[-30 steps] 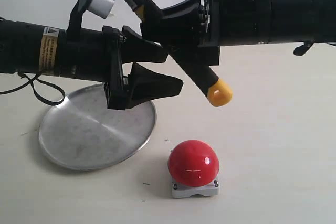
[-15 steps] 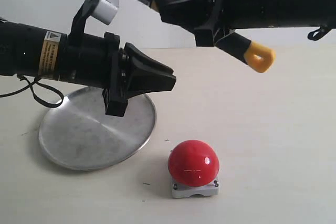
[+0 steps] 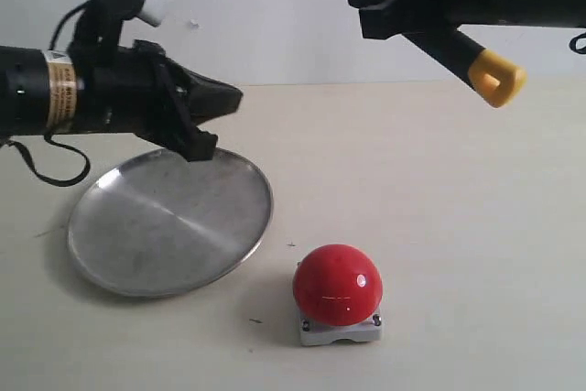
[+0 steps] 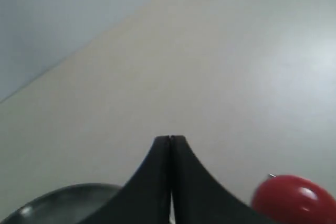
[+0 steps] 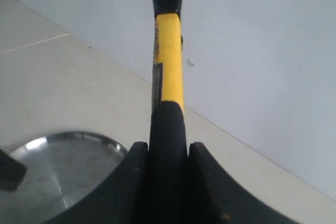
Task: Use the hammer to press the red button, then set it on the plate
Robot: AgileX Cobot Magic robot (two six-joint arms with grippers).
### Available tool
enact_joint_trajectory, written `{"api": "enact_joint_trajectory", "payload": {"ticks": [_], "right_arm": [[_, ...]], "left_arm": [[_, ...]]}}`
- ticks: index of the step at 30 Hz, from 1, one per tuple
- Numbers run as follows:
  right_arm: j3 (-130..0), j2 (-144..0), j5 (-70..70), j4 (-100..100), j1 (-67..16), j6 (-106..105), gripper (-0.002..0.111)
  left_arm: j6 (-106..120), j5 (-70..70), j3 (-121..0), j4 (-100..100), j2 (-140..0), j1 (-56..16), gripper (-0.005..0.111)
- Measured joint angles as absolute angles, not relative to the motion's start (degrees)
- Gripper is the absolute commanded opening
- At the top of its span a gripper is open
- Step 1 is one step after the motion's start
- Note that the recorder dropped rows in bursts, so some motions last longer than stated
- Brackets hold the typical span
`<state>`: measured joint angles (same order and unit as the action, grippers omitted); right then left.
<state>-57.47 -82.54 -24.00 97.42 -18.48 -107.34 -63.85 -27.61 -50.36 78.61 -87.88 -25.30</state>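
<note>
One hammer (image 3: 462, 50), held aloft by the right gripper (image 5: 168, 148).
It slants, yellow end lowest, above the red button (image 3: 337, 283). The right wrist view shows the jaws pinching its black handle; the left wrist view shows the left gripper (image 4: 169, 139) pressed together, near the plate (image 3: 169, 226).

- hammer (image 3: 469, 58): black handle, yellow band, yellow end
- red button (image 3: 337, 281): glossy red dome, grey base
- plate (image 3: 137, 244): brushed silver
- desk (image 3: 458, 208): pale beige
- wall (image 3: 275, 25): plain light grey
- left arm (image 3: 110, 98): black, yellowish label
</note>
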Motion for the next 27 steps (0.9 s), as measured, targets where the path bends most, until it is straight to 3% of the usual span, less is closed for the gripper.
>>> {"api": "enact_joint_trajectory", "payload": {"ticks": [5,17,27], "right_arm": [[-57.47,-81.28,-27.52,96.25,-18.48,-104.18,0.0],[-57.47,-81.23,-34.81,94.08,-18.48,-103.31,0.0],[-57.47,-81.23,-36.43,89.1,-18.48,-98.42,0.0]], "left_arm": [[-39.36,-22.21,-42.47,46.1,-79.84,-25.22,0.0],[14.9,-34.91,-14.79,-17.75,-49.38,-25.22,0.0],[22.2,-22.8,-5.17,-24.75,-18.01,-25.22,0.0]]}}
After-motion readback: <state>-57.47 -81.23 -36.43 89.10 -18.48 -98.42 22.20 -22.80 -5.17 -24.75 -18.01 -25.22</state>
